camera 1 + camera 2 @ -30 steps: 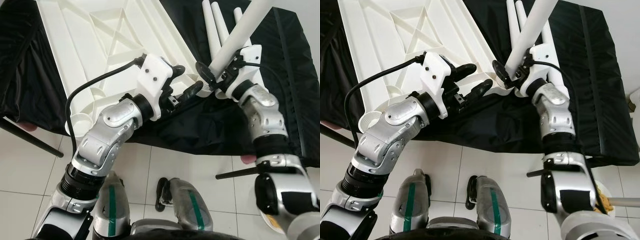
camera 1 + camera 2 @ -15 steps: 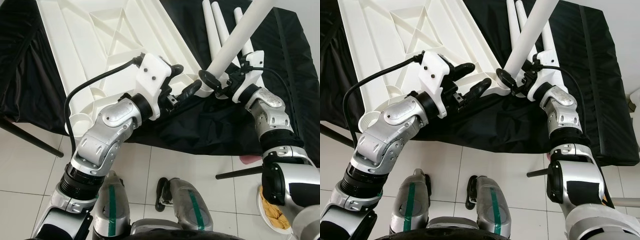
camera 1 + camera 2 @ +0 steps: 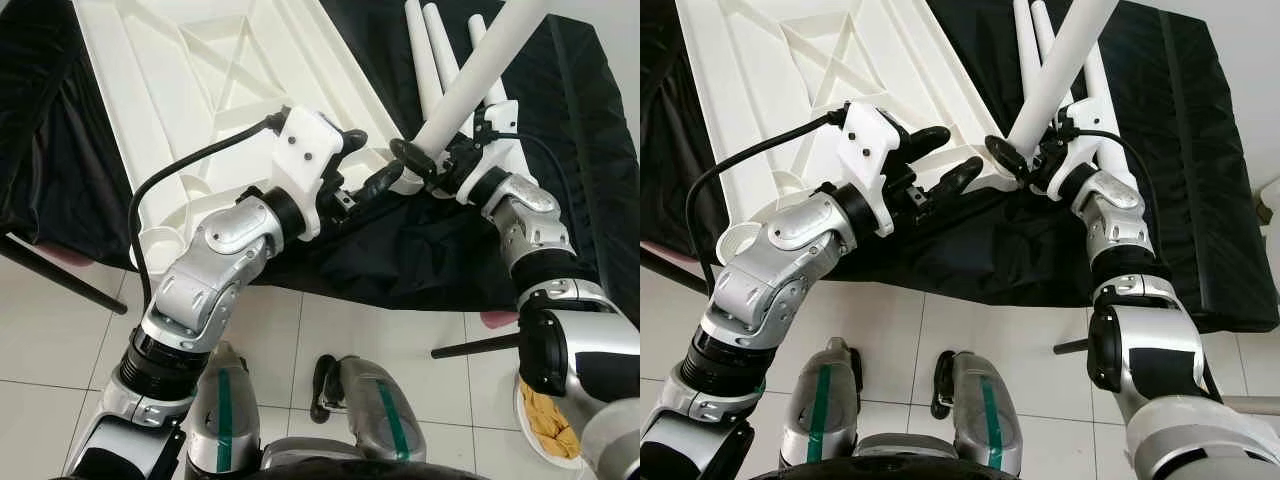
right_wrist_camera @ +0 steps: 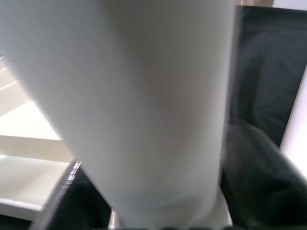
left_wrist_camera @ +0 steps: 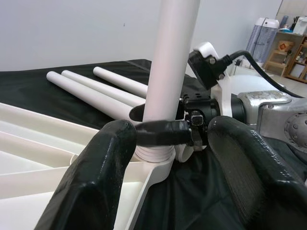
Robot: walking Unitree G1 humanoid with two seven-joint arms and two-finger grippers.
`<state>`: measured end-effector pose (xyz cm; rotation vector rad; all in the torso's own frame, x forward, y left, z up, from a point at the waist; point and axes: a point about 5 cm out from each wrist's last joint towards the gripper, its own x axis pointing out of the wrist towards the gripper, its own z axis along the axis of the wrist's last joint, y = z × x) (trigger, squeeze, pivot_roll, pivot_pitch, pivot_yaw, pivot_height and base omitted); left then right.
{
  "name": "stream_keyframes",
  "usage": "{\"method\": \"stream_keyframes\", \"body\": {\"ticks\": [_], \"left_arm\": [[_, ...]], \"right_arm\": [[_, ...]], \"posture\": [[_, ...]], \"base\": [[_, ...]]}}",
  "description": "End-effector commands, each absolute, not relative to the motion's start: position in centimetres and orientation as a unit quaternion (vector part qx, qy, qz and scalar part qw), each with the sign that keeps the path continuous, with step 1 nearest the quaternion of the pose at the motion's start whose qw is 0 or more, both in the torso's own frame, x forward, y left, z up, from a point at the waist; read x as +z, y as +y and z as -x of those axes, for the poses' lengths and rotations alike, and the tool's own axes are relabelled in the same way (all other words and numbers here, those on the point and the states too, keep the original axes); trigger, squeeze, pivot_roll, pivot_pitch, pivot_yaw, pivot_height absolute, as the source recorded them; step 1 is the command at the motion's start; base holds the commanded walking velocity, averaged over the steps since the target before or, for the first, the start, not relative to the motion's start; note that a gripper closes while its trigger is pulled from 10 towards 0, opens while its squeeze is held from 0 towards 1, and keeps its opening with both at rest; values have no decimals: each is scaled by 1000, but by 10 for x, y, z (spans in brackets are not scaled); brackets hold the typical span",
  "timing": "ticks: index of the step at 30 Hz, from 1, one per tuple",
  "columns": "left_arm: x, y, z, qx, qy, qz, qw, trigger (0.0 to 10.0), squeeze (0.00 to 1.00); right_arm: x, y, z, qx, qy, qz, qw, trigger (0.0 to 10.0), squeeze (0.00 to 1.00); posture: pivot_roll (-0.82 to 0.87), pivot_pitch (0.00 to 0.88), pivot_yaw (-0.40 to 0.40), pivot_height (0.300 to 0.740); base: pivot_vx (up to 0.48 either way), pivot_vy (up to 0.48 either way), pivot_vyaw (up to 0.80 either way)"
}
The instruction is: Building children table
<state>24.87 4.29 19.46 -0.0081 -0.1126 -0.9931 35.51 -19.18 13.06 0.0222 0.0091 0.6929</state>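
— Where's the leg going?

— The right claw (image 3: pixel 425 160) is clamped on a white leg (image 3: pixel 478 70), its foot sitting in the corner socket of the upside-down tabletop (image 3: pixel 190 90). The left claw (image 3: pixel 365 165), fingers spread apart, waits just at nine o'clock of that socket.

— Any risk?

— I reckon the leg leans; twisted crooked, it could jam or pop out.

— And the setting?

— A counter under black cloth (image 3: pixel 560 150), three spare legs (image 3: pixel 430 55) lying at twelve o'clock, white floor tiles (image 3: pixel 60 370) below.
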Motion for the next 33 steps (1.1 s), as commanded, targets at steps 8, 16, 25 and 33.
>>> {"method": "stream_keyframes", "body": {"ticks": [8, 16, 25, 33], "left_arm": [[196, 40, -247, -485, -54, 4, 873, 10000, 0], [196, 41, -246, -484, -54, 5, 874, 10000, 0], [195, 41, -245, -483, -53, 6, 874, 10000, 0], [194, 40, -244, -485, -49, 7, 873, 10000, 0]], "right_arm": [[133, -197, -356, 332, -10, -21, 943, 0, 0], [130, -191, -357, 291, -11, -41, 956, 10000, 0], [134, -181, -359, 232, -22, -59, 971, 10000, 0], [140, -155, -348, 211, -35, -56, 975, 10000, 0]], "posture": [[100, 63, -90, 740], [104, 71, -98, 740], [101, 75, -100, 740], [100, 80, -103, 740]], "base": [[0, 0, 0], [0, 0, 0], [0, 0, 0], [0, 0, 0]]}}
